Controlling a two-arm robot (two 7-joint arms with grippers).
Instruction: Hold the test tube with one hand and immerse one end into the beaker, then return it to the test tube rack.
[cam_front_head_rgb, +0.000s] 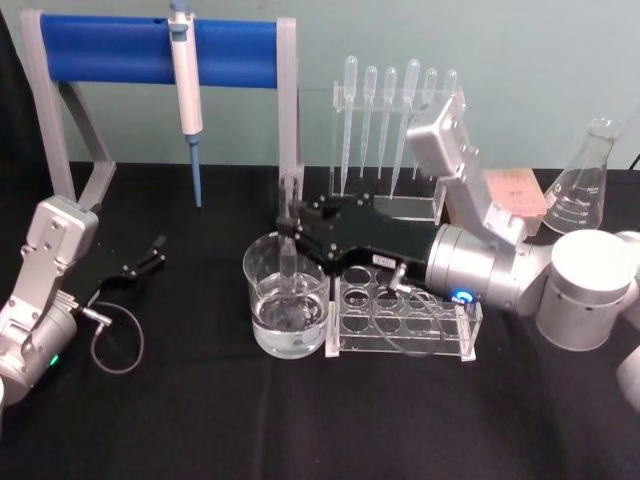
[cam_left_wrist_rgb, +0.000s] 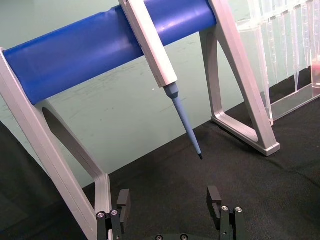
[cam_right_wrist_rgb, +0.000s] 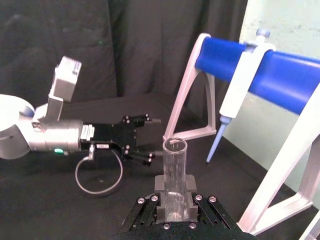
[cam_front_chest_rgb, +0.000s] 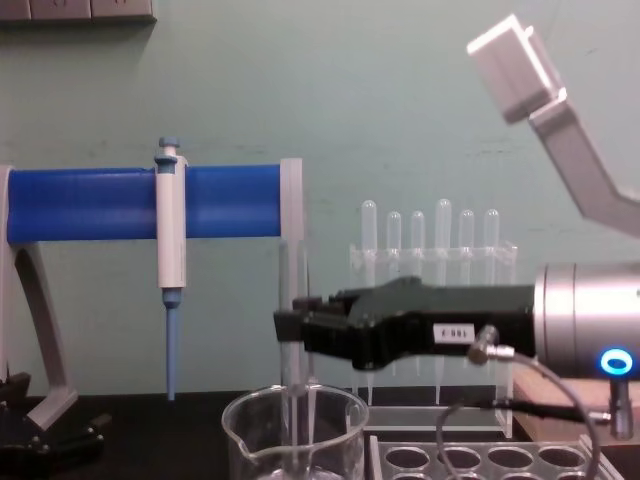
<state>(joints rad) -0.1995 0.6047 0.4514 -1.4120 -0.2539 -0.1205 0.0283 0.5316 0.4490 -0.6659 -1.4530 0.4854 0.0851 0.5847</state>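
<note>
Black-clothed counter (cam_front_head_rgb: 200, 430) – right end effector (cam_front_head_rgb: 292, 228) clamped on upright test tube (cam_front_head_rgb: 289, 255), lower end inside beaker (cam_front_head_rgb: 285, 320); white label (cam_front_chest_rgb: 455, 332) unreadable. Right wrist view reveals tube's open rim – left end effector (cam_front_head_rgb: 152, 255) spread wide at counter's left

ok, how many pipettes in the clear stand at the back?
6 pipettes, bulb-up in one row in the clear stand behind the test tube rack. Right arm overlaps the rightmost ones' lower parts; none look fully hidden.
</note>
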